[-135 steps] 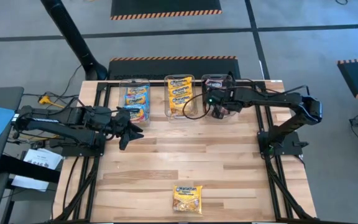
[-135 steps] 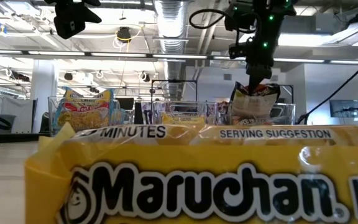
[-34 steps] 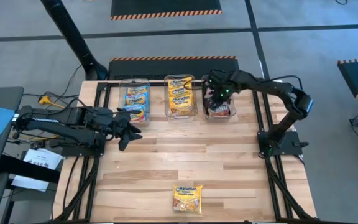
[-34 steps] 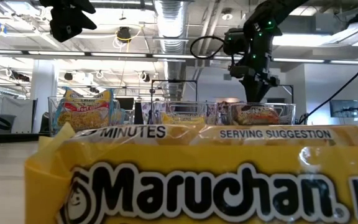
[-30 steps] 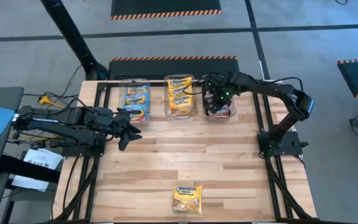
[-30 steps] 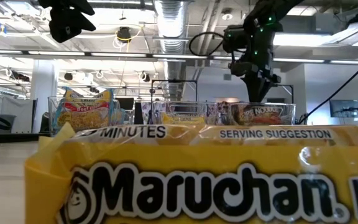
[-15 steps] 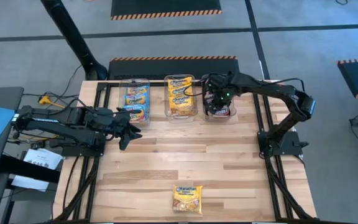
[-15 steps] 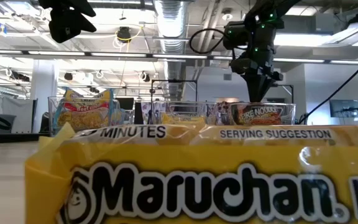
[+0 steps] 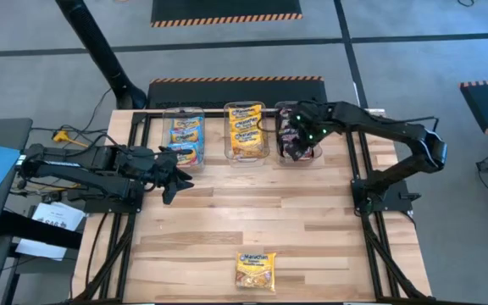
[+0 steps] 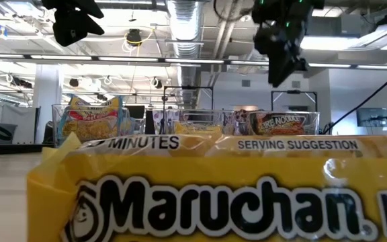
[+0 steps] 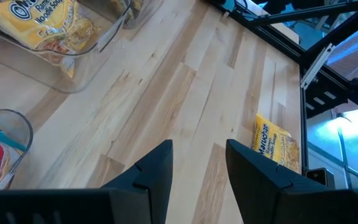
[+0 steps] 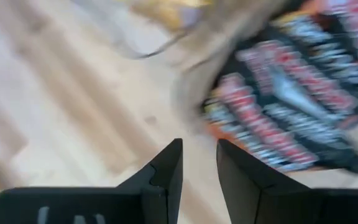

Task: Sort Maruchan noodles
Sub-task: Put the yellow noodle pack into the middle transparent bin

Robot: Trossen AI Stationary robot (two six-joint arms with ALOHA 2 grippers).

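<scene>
Right gripper above the black-red packets
Its jaws stand parted, empty, over the clear rectangular bin; left gripper parted too; glossy yellow packet flat on the planked table.

Two black jointed arms (green lights on one), black angular fingers.

Three clear plastic bins in row along table's far edge. Left bin: three light blue-pink packets countable. Middle bin: three yellow-orange packets visible. Right bin: black-red packets, count unclear under arm. One yellow-orange packet lying loose near table's near edge. Two robot arms.
</scene>
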